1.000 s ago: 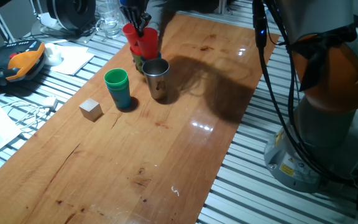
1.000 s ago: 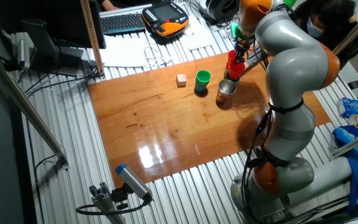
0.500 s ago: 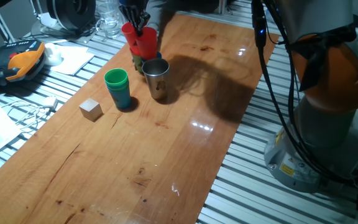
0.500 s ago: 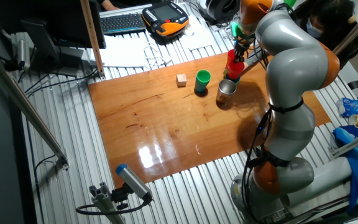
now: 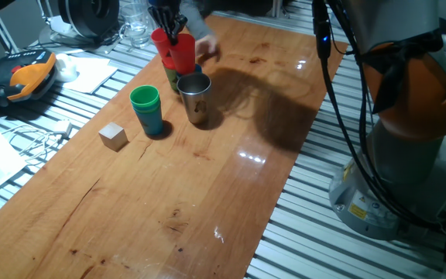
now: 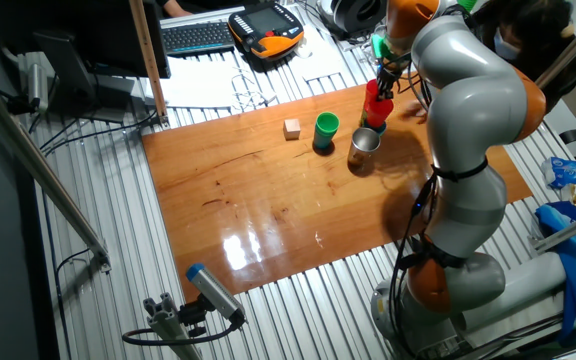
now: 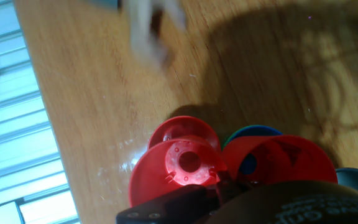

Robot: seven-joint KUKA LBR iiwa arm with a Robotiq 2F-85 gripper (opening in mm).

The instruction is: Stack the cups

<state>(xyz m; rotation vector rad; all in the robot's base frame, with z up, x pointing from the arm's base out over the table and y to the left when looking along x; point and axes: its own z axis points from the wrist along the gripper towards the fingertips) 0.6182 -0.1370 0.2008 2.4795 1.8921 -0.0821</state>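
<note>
Since the earlier frames a blurred hand [image 5: 205, 48] has come into view beside the red cups at the far edge of the desk [image 5: 207, 201]; the arm and the cups stand as they did.

Nearest along the desk, a small wooden cube [image 5: 113, 136] sits by the left edge. Just past it, a green cup [image 5: 145, 99] is nested in a blue cup [image 5: 152, 122]. Next to these stands the steel cup [image 5: 196, 97], shiny, open side up, slightly larger than the plastic ones.

Farthest, near the far left corner, the pincer [image 5: 169, 29] is closed on the touching walls of two red cups [image 5: 183, 53], one finger inside each mouth, holding them over a cluster of red, green and blue cups [image 5: 173, 76]. In the hand view two red cup mouths sit side by side, with a third red cup [image 7: 182, 131] and a blue rim [image 7: 253, 132] below them.

The risk, as I judge it, is twofold. The held cups look off centre from the cups beneath, so lowering them could catch a rim and tip the cluster toward the steel cup. And the hand is close enough to be struck.
</note>
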